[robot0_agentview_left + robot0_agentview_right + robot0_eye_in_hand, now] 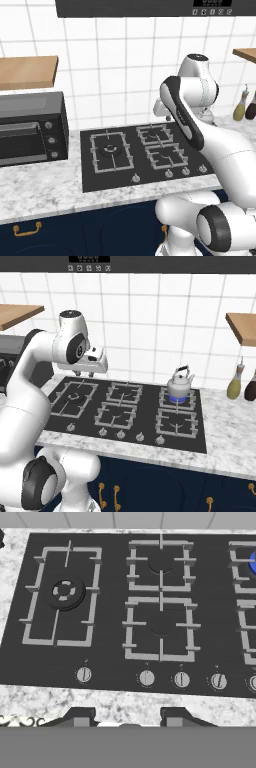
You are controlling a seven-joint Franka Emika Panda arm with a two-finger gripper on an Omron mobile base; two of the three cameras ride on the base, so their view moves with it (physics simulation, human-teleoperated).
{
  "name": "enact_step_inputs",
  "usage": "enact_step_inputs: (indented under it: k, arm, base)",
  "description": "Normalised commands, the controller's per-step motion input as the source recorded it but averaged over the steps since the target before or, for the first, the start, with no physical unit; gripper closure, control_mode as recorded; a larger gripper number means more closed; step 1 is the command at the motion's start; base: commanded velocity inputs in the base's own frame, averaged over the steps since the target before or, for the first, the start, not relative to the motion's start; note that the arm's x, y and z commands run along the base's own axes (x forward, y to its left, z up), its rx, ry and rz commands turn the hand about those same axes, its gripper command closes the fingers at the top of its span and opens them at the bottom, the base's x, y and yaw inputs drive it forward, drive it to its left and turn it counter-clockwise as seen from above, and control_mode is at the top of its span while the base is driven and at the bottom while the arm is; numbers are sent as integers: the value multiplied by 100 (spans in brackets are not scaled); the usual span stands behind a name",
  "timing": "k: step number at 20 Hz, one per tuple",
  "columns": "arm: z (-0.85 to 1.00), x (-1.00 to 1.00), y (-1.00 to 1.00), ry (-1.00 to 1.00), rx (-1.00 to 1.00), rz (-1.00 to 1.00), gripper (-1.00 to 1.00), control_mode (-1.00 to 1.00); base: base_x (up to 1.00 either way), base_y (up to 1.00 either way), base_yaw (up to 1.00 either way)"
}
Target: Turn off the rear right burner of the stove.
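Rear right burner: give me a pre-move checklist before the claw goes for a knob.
1. Rear right burner lit: ok, a blue flame shows under the white kettle, so the task is not yet done.
2. Claw free: ok, nothing sits between its fingertips in the hand view, which show apart.
3. Claw near the target: not ok, it hangs over the stove at its left end, far from the lit burner.
4. Knobs in sight: ok, a row of five runs along the front edge.
5. Which knob drives this burner: cannot tell.
6. Path along the knob row: ok, nothing stands on it.
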Motion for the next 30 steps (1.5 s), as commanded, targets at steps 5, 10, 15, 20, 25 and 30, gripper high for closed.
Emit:
enact_step_inputs:
  k: [5, 10, 15, 20, 25, 30]
  arm:
    - [0, -6, 0, 0, 0, 0, -100, -100]
    - [0, 0, 0, 0, 0, 0, -100, -100]
    - [-17, -6, -27, 2, 0, -4, -100, -100]
    - [-63, -41, -100, 0, 0, -18, -100, -100]
    - [-36, -45, -98, 3, 0, -21, -100, -100]
    - [-61, -5, -97, 25, 2, -29, -100, -100]
  base:
    - [0, 0, 0]
    - [0, 0, 0]
    - [0, 0, 0]
    - [0, 0, 0]
    - [0, 0, 0]
    - [0, 0, 0]
